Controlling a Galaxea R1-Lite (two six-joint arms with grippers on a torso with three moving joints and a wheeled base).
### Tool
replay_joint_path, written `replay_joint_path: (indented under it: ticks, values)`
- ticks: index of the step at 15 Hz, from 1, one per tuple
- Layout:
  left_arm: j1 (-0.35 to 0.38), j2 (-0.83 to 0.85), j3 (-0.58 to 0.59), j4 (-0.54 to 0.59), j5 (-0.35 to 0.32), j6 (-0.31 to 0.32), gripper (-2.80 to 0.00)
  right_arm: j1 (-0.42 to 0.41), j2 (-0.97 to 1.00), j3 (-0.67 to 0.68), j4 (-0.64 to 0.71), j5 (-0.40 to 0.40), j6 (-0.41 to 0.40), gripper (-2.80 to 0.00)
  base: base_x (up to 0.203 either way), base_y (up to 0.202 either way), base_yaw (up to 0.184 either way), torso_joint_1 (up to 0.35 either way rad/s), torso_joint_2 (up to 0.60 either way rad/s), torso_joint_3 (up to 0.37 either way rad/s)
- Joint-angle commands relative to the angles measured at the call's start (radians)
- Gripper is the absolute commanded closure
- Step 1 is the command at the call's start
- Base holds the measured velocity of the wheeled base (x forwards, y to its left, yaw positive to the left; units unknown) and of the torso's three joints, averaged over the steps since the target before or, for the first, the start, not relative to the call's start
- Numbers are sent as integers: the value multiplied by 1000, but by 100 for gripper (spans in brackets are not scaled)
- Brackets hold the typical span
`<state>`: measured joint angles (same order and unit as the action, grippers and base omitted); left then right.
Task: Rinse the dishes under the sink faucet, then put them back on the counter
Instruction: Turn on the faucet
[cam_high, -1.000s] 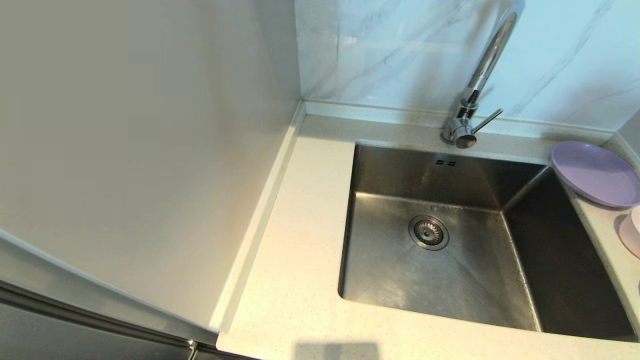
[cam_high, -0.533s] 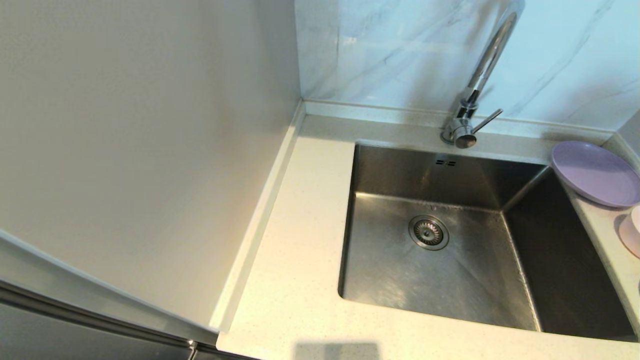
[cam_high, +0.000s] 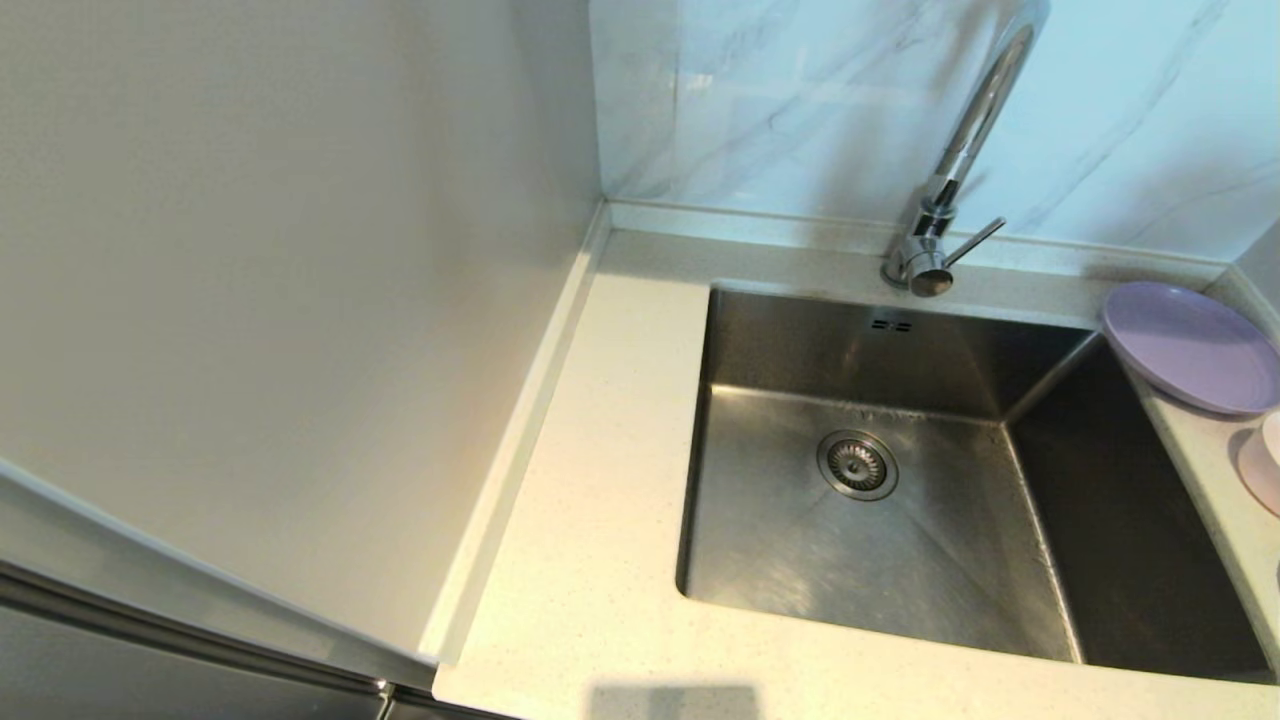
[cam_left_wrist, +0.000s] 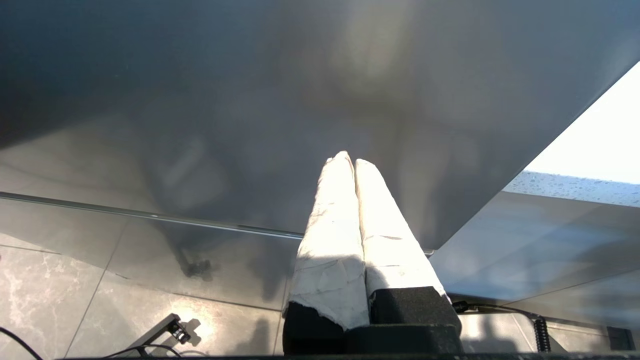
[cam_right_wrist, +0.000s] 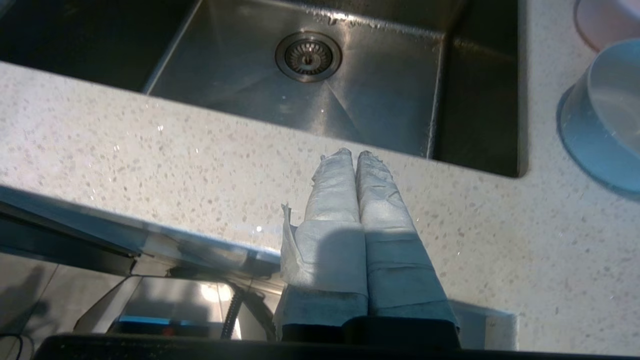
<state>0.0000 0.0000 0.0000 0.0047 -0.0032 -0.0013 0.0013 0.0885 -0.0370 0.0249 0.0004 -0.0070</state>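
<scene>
Both our grippers, left (cam_left_wrist: 348, 161) & right (cam_right_wrist: 351, 154), fingers clenched on nothing; right hangs over tabletop (cam_right_wrist: 150, 165) by sink (cam_right_wrist: 380, 100); lilac plate (cam_high: 1190, 345) untouched.

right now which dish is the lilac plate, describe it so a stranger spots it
Start at the sink and go to its far right corner, right of the faucet. The lilac plate lies on the counter there, wider and flatter than the small pink dish beside it.

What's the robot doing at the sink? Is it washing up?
Not yet. The sink is dry and the tap is off. The purple plate, pink dish and bowl wait on the counter. The right tool sits shut over the counter's front edge. The left tool is shut, down by a cupboard.
</scene>
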Motion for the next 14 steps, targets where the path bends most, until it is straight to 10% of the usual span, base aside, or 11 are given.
replay_joint_path:
  ticks: [1,14]
  values:
    - [0,0,0,0,0,0,0,4,89,-54,-5,2,1,0,0,0,0,0,0,0]
    - [0,0,0,0,0,0,0,15,537,-377,-5,2,15,0,0,0,0,0,0,0]
